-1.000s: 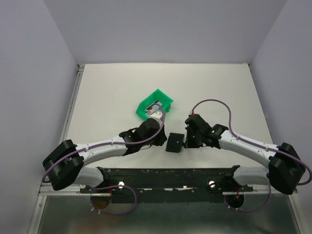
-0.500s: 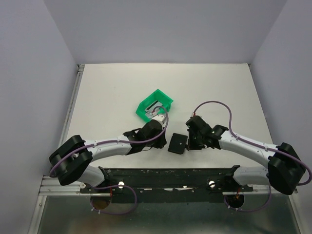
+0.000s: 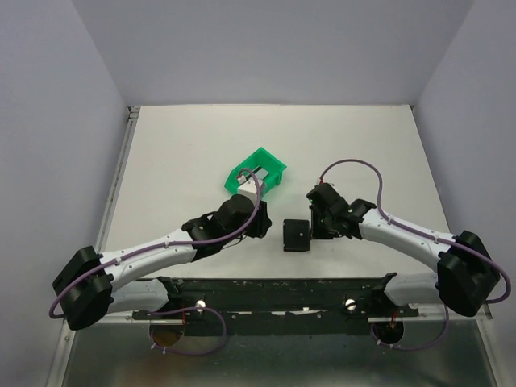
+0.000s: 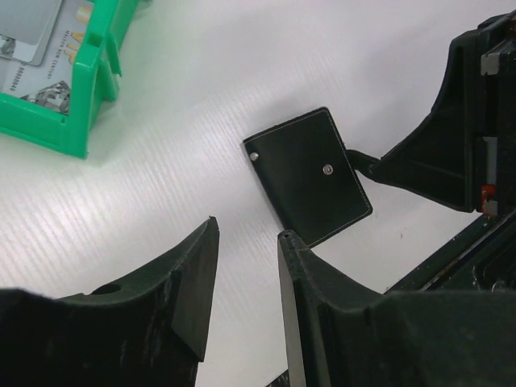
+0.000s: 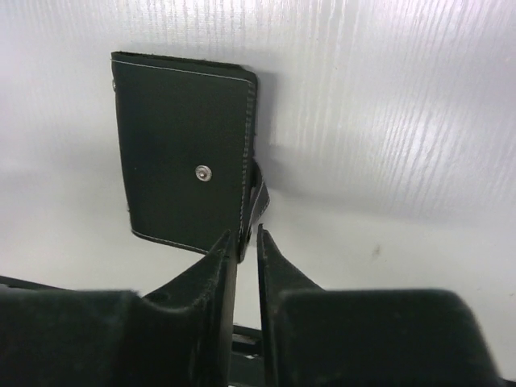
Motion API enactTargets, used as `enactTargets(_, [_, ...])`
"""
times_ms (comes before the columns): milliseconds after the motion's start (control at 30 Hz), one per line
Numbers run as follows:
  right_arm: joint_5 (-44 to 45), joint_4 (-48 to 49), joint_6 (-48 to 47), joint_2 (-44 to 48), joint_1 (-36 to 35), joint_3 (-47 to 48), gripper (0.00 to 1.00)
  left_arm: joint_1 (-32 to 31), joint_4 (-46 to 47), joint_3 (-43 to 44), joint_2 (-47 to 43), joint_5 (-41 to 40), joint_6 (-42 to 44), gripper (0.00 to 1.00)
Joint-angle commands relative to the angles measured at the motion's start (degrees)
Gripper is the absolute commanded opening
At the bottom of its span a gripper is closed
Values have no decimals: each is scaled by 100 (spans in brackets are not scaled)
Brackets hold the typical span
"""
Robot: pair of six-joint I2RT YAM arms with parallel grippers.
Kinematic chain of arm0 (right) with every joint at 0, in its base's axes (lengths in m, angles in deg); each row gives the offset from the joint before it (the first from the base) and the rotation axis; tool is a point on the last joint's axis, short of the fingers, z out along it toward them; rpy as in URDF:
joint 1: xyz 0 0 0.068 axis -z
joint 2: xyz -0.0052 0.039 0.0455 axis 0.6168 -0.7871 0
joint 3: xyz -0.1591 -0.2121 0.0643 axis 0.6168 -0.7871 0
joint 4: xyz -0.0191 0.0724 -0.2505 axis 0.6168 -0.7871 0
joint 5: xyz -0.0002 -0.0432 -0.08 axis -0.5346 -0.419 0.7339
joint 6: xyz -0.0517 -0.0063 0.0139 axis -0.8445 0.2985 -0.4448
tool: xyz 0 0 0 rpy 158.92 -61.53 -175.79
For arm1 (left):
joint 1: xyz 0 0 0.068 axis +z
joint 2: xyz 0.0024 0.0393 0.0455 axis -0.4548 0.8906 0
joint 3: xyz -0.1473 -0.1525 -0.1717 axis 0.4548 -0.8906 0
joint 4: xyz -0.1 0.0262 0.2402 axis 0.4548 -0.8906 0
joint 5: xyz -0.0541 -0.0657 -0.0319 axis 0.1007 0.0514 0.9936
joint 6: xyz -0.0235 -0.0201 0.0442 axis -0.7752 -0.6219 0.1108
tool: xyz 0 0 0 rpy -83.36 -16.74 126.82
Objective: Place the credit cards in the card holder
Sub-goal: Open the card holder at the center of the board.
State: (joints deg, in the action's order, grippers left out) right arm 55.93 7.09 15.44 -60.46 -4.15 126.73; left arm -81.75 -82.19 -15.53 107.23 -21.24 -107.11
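Observation:
The black card holder [image 3: 297, 235] lies folded shut on the white table between my grippers, its light stud [image 5: 203, 172] facing up. My right gripper [image 5: 246, 234] is just opening at the holder's right edge, where a flap sticks out; in the top view it [image 3: 315, 229] sits just right of the holder. My left gripper [image 4: 246, 230] is open and empty, just left of the holder [image 4: 308, 177] and not touching it. The credit cards [image 4: 32, 32], silvery-grey and white, lie in the green bin [image 3: 255, 171].
The green plastic bin [image 4: 81, 89] stands just behind my left wrist, close to the arm's cable. The black mounting rail [image 3: 282, 290] runs along the near table edge. Grey walls close in the table on the left, the right and the far side.
The left arm has swung, its elbow moving out to the left, while its gripper stays beside the holder. The right gripper has turned the holder squarer and shifted it slightly right.

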Motion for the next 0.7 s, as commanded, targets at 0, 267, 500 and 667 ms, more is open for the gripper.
enactTargets(0, [275, -108, -62, 3, 40, 163, 34, 152, -378, 135, -223, -391, 241, 50])
enactTargets(267, [863, -609, -97, 416, 40, 365, 66, 793, -396, 109, -407, -119, 355, 51])
enactTargets(500, [1206, -952, -141, 785, 58, 540, 69, 1364, -387, 171, -513, 13, 496, 52])
enactTargets(667, [1356, -1075, -149, 961, 58, 637, 70, 1593, -317, 258, -487, -56, 531, 52])
